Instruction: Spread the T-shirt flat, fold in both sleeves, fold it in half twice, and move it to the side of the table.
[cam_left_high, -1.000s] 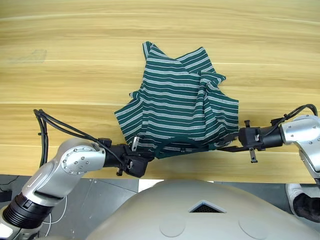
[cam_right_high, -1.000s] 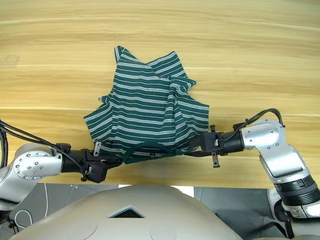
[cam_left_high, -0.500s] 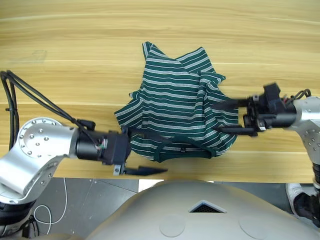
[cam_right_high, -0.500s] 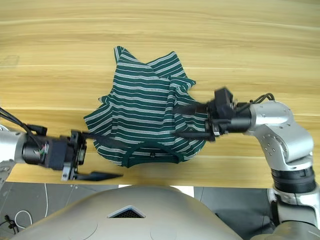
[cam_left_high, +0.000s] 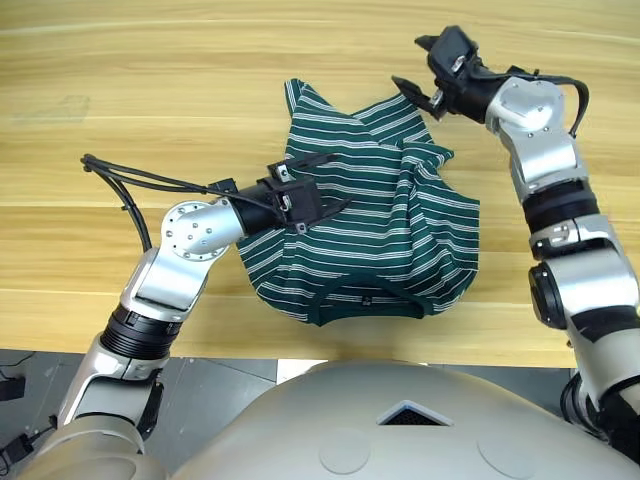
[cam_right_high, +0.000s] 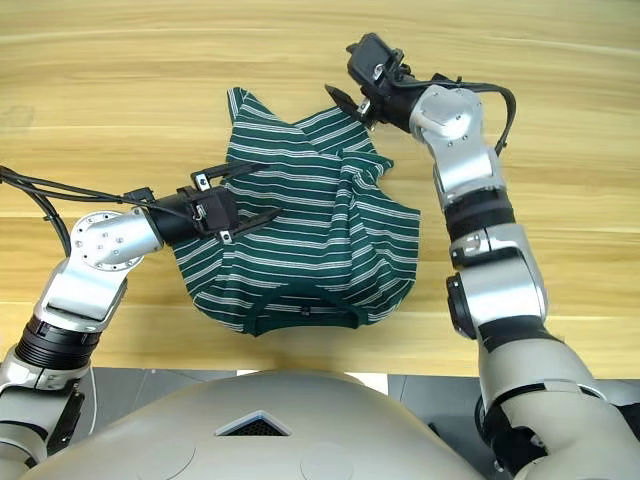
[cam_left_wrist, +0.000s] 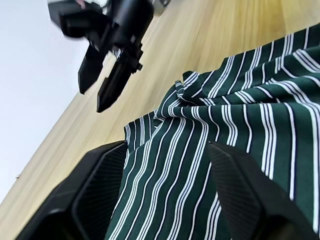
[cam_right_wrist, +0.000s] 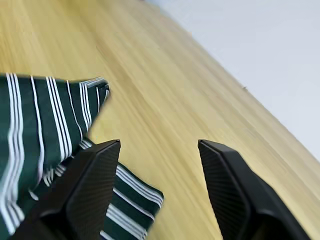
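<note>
A green T-shirt (cam_left_high: 370, 225) with white stripes lies crumpled in the middle of the wooden table (cam_left_high: 150, 80), its collar toward the near edge. My left gripper (cam_left_high: 338, 180) hovers open over the shirt's left part, holding nothing. In the left wrist view its fingers (cam_left_wrist: 97, 190) frame striped cloth (cam_left_wrist: 225, 125), with the right gripper (cam_left_wrist: 107, 47) farther off. My right gripper (cam_left_high: 408, 62) is open above the shirt's far right corner. The right wrist view shows its fingers (cam_right_wrist: 85, 190) over the shirt's edge (cam_right_wrist: 40, 125) and bare wood (cam_right_wrist: 165, 100).
The table's near edge (cam_left_high: 150, 345) runs just below the shirt's collar, with grey floor (cam_left_high: 230, 375) beyond it. Bare wood lies to the left, right and far side of the shirt.
Both grippers were shut on the shirt's near edge at either side of the collar, then opened and let go. The left moved up over the shirt's left side. The right swung to the far right corner.
</note>
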